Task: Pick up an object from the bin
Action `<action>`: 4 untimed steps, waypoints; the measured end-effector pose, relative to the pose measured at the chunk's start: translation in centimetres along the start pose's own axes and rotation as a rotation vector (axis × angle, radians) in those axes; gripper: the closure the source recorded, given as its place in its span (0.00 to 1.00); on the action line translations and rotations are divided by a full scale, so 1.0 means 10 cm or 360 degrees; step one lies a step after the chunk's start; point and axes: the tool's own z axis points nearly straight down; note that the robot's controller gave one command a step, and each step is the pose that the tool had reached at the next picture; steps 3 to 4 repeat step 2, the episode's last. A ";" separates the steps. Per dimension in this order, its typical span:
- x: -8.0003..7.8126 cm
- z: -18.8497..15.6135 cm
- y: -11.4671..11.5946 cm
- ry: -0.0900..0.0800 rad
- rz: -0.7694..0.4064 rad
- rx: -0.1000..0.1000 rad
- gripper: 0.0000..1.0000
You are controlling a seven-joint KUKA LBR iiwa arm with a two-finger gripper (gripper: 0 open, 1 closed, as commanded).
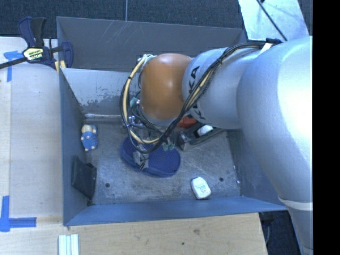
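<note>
The grey arm reaches in from the right and covers much of the grey metal bin. At its wrist sits a rounded orange cover, with yellow and black cables looping round it and hanging down toward the floor of the bin.

Below that cover the pincer is down at the middle of the bin floor, right at the dark blue thing. Whether the pincer is wide, narrow or gripping cannot be told, since the wrist and cables hide it.

The dark blue thing is soft-looking, flat and rounded like a small cushion or cap. Its near edge curves out from under the wrist, and its far part is hidden by the cables.

A black block leans in the near left corner. A red and black thing lies partly hidden under the arm, to the right of the wrist. A small blue and yellow figure lies by the left wall, and a small white piece lies near the front wall.
</note>
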 end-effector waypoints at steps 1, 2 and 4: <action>-0.01 -0.01 0.00 -0.0004 0.0003 0.0000 0.00; -0.03 -0.04 0.00 -0.0014 0.0004 -0.0001 1.00; -0.03 -0.04 0.00 -0.0014 0.0004 -0.0001 1.00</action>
